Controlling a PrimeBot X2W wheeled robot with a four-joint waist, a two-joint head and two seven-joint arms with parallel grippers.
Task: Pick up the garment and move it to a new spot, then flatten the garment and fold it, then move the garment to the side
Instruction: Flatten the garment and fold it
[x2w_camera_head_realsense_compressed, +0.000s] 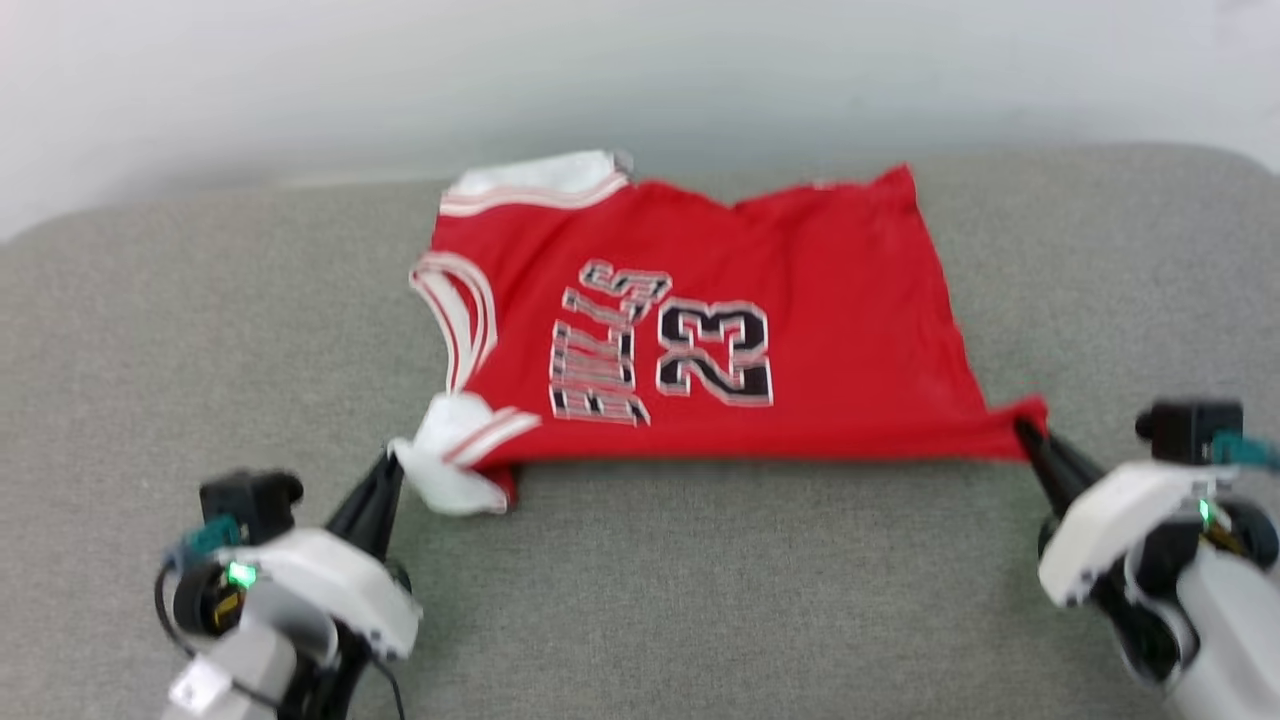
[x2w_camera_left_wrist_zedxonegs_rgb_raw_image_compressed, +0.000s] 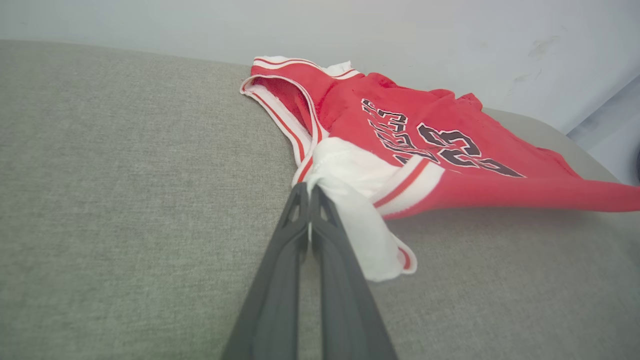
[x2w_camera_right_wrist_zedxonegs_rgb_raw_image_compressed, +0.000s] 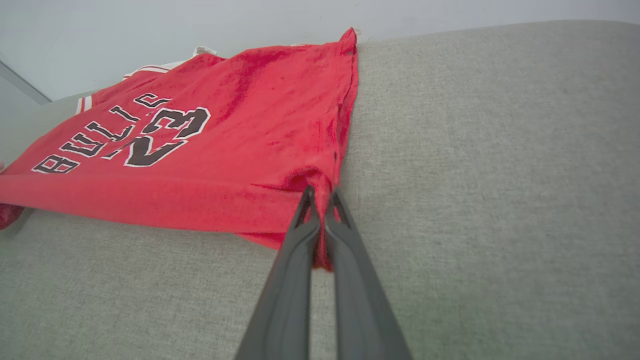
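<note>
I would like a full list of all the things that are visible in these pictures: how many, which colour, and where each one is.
garment: one, bright red with white sleeves, striped trim and black lettering, spread print-side up across the middle of the fabric surface, its near edge stretched between the two grippers.
fabric surface: one, grey woven cloth, under the garment and reaching to every side of it.
wall: one, pale whitish grey, behind the far edge of the surface.
left gripper: one, dark fingers on a white wrist, lower left of the head view, shut on the white sleeve.
right gripper: one, dark fingers on a white wrist, lower right, shut on the red hem corner.
</note>
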